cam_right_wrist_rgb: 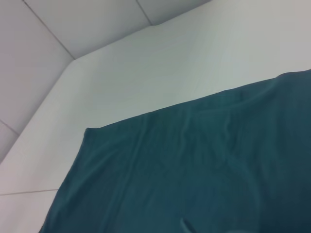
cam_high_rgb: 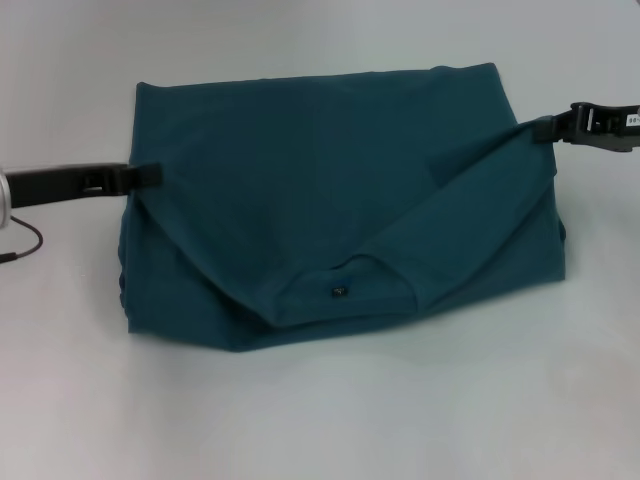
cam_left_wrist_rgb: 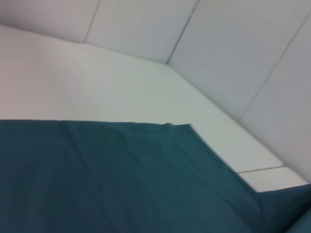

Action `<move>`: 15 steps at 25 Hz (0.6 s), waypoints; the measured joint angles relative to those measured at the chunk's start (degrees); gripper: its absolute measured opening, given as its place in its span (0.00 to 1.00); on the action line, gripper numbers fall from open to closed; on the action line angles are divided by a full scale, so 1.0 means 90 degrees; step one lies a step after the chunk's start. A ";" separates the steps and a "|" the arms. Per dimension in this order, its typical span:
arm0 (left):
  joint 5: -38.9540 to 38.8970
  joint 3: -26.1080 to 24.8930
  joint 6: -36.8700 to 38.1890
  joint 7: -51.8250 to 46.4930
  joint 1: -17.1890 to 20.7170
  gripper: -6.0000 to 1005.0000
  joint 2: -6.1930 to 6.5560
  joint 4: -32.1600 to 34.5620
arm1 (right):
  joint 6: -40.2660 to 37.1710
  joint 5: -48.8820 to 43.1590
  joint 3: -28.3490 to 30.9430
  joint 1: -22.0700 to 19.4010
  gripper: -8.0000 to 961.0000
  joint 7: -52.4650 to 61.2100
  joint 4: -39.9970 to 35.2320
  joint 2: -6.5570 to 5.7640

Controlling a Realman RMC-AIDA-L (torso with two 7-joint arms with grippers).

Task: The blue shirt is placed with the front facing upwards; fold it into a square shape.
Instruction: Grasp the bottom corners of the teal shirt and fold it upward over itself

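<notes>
The blue shirt (cam_high_rgb: 330,200) was a plain, even dark teal-blue all over, with no pattern showing on the folded cloth, and a small dark tag (cam_high_rgb: 338,292) sat at its collar. It lay on a pale, off-white table (cam_high_rgb: 320,420), which was plain as well. The left tool (cam_high_rgb: 148,176) and the right tool (cam_high_rgb: 545,128) were both black, the left arm ending in a silver-grey section with a thin dark cable (cam_high_rgb: 25,240) beside it.
</notes>
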 joint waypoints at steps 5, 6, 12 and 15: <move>-0.0046 0.0058 -0.0195 0.0192 -0.0060 0.03 0.0013 -0.0199 | 0.0113 0.0047 0.0031 -0.0021 0.08 0.0003 0.0050 0.0013; -0.0047 0.0059 -0.0204 0.0197 -0.0074 0.03 0.0005 -0.0193 | 0.0108 0.0070 0.0035 -0.0021 0.09 0.0003 0.0029 0.0013; -0.0141 0.0001 -0.0275 0.0238 -0.0156 0.03 0.0009 -0.0145 | 0.0080 0.0343 0.0045 0.0002 0.10 0.0006 -0.0035 0.0014; -0.0266 -0.0008 -0.0311 0.0283 -0.0163 0.03 0.0027 -0.0144 | 0.0116 0.0545 0.0051 -0.0027 0.10 0.0007 -0.0038 -0.0023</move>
